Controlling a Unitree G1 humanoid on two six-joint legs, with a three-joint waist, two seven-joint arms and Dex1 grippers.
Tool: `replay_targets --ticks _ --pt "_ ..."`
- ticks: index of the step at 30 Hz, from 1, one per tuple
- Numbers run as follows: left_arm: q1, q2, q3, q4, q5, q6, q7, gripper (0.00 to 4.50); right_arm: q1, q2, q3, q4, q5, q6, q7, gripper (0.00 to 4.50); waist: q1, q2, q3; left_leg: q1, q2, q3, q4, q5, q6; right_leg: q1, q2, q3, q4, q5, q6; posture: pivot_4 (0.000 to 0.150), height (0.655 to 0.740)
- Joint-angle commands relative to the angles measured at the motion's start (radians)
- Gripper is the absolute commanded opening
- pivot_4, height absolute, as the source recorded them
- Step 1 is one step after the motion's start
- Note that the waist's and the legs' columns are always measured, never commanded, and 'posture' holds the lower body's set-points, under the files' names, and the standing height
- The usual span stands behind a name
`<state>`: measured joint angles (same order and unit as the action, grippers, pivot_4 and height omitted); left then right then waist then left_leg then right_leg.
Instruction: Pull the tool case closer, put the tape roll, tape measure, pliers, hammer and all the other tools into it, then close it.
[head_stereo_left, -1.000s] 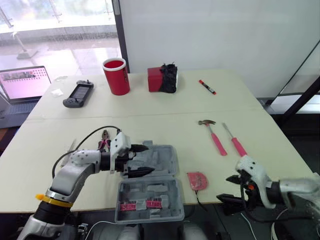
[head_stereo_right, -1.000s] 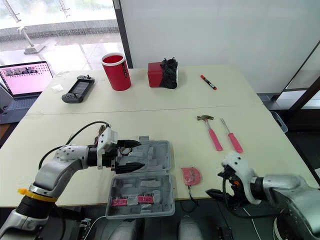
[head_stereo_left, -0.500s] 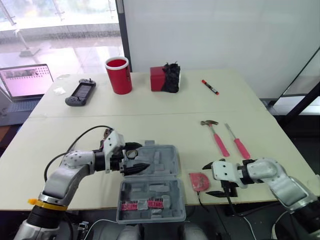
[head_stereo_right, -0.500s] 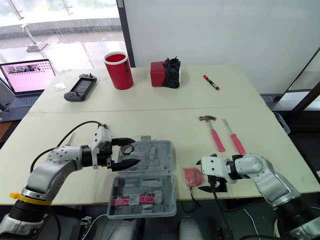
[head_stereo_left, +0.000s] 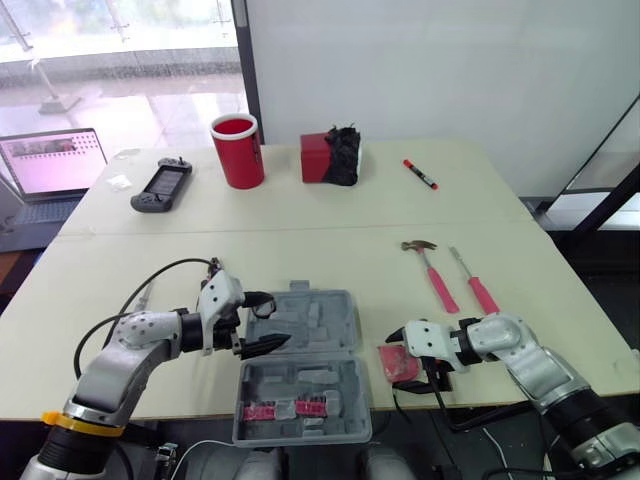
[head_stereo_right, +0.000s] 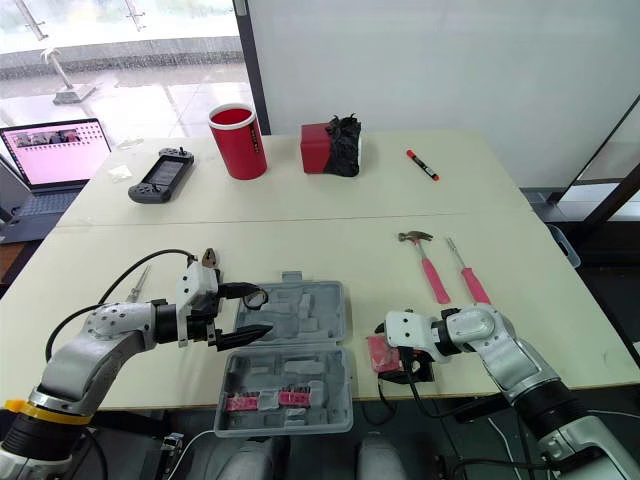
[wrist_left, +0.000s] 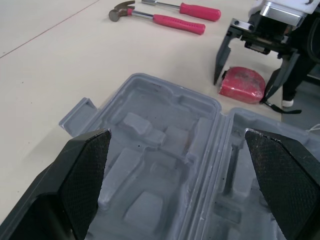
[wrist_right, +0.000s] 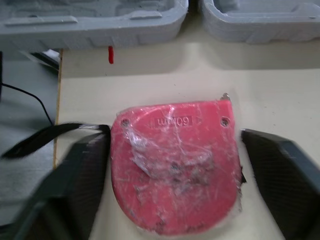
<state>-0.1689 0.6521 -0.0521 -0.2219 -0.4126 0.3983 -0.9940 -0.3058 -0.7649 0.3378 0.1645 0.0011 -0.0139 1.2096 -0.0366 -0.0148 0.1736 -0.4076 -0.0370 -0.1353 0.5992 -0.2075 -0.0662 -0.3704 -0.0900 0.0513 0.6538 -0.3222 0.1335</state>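
The tool case lies open nearest me, holding just pink bits and the tape roll. My left gripper hovers spread over its left rim. Just right of it, my right gripper straddles the red tape measure, fingers apart, not yet clamped. Pliers, hammer and screwdriver lie outside, beyond the case.

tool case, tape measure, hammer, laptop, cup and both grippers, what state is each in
tool case: open, lying flat
tape measure: on the table, outside the case
hammer: lying on the table
laptop: open, screen lit
red cup: upright
left gripper: open, at the case
right gripper: open, straddling the tape measure
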Motion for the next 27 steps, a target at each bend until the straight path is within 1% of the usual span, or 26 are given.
replay_targets --ticks 1,4,9,11,13,14,17,19,23,27 --pt "-0.011 0.005 0.018 -0.029 0.001 -0.026 0.002 4.5 -0.012 -0.01 -0.012 0.003 -0.009 -0.004 0.009 2.94 -0.001 0.0 0.0 0.0 0.0 0.0 0.0 0.0 0.0 0.0 0.0 0.0 0.0 0.0 0.0 0.15 0.74" --pt "-0.01 0.009 0.024 -0.023 0.0 -0.033 -0.003 4.5 -0.009 -0.031 -0.025 -0.027 -0.011 0.008 0.012 2.94 -0.001 0.0 0.0 0.0 0.0 0.0 0.0 0.0 0.0 0.0 0.0 0.0 0.0 0.0 0.0 0.15 0.74" --pt "-0.005 0.013 0.036 -0.004 0.002 -0.05 -0.004 4.5 -0.052 -0.049 -0.055 -0.17 0.005 0.211 -0.007 2.94 -0.003 0.001 0.0 0.0 0.0 0.0 0.0 0.0 0.0 0.0 0.0 0.0 0.0 0.0 0.0 0.15 0.74" --pt "0.001 0.011 0.045 -0.001 0.002 -0.056 0.002 4.5 -0.086 -0.037 -0.056 -0.214 -0.036 0.22 -0.056 2.94 -0.006 0.001 0.0 0.0 0.0 0.0 0.0 0.0 0.0 -0.001 0.0 0.0 0.001 0.0 0.0 0.15 0.74" --pt "0.011 0.008 0.054 0.004 0.004 -0.065 0.01 4.5 -0.155 -0.038 0.0 -0.216 -0.147 0.202 -0.084 2.94 -0.009 0.002 0.001 0.0 0.0 0.0 0.0 0.0 0.0 -0.002 0.0 0.0 0.001 0.0 0.0 0.15 0.74" --pt "0.018 0.007 0.057 0.008 0.007 -0.071 0.013 4.5 -0.196 -0.031 0.022 -0.211 -0.169 0.226 -0.074 2.94 -0.009 0.002 0.001 0.0 0.0 0.001 0.0 0.0 0.0 -0.002 0.0 0.001 0.001 0.0 0.0 0.15 0.74" --pt "0.043 0.003 0.068 0.015 0.017 -0.089 0.026 4.5 -0.32 0.002 0.064 -0.193 -0.194 0.364 -0.023 2.94 -0.006 0.002 0.001 0.0 0.0 0.001 0.0 0.0 0.0 -0.002 0.0 0.0 0.002 0.0 0.0 0.15 0.74" --pt "0.064 0.0 0.081 0.009 0.012 -0.091 0.041 4.5 -0.43 0.004 0.125 -0.19 -0.253 0.469 0.047 2.94 -0.006 0.003 0.002 -0.001 0.0 0.001 0.0 0.0 0.0 -0.003 0.0 0.001 0.001 0.0 0.0 0.15 0.74" --pt "0.094 -0.005 0.103 -0.004 0.006 -0.097 0.065 4.5 -0.591 0.093 0.206 -0.209 -0.248 0.742 0.13 2.94 -0.006 0.004 0.002 -0.001 0.0 0.0 -0.001 0.0 0.0 -0.003 0.0 0.0 0.002 0.0 -0.001 0.15 0.74" --pt "0.12 -0.008 0.119 -0.015 0.011 -0.111 0.09 4.5 -0.637 0.184 0.269 -0.176 -0.25 0.792 0.121 2.94 -0.006 0.004 0.002 -0.001 0.0 -0.001 -0.001 0.0 0.0 -0.003 0.0 0.0 0.002 0.0 -0.001 0.15 0.74"
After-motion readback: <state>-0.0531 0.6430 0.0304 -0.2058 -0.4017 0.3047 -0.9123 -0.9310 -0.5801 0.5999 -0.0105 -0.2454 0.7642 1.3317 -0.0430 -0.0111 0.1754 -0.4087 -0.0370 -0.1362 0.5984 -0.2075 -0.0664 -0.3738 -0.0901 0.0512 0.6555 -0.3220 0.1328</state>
